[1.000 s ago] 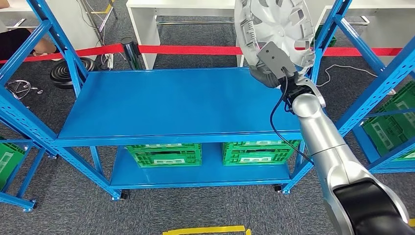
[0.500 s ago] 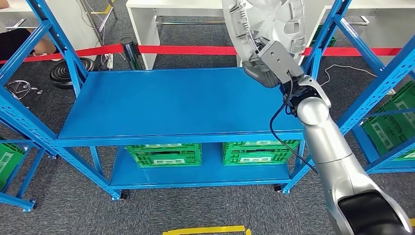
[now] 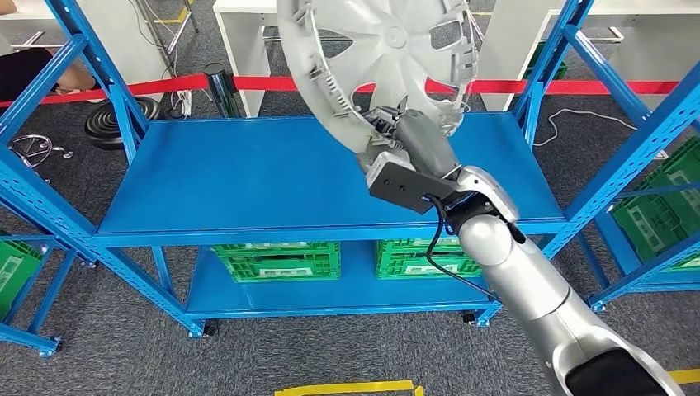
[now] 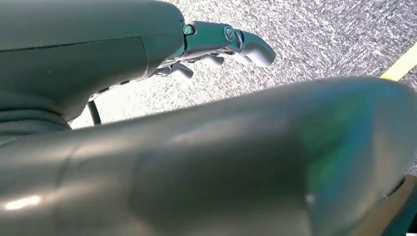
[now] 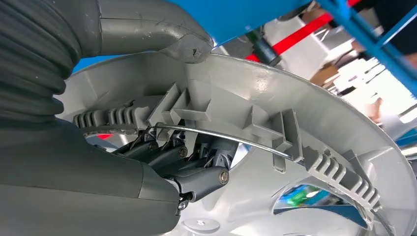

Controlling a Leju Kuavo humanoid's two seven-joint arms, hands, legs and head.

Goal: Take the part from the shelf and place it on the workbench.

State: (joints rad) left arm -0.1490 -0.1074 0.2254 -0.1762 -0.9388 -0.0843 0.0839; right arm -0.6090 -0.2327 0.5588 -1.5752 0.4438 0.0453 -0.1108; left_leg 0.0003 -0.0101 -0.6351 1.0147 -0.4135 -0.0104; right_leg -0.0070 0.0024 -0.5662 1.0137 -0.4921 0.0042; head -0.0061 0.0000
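Part's off the shelf; placement not yet done. Your right hand (image 3: 410, 142) is clamped on the rim of the wheel cover (image 3: 380, 58): thumb outside, fingers (image 5: 196, 169) hooked inside by the wire ring. Cover's held tilted, airborne over the workbench (image 3: 248, 177), towards the back edge, right of centre. Left hand (image 4: 216, 44) hangs by the floor, fingers loosely curled, holding nothing. Vs 0.5 s ago: arm has swung in from the back-right corner, cover turned to show more face. Remaining: lower, release.
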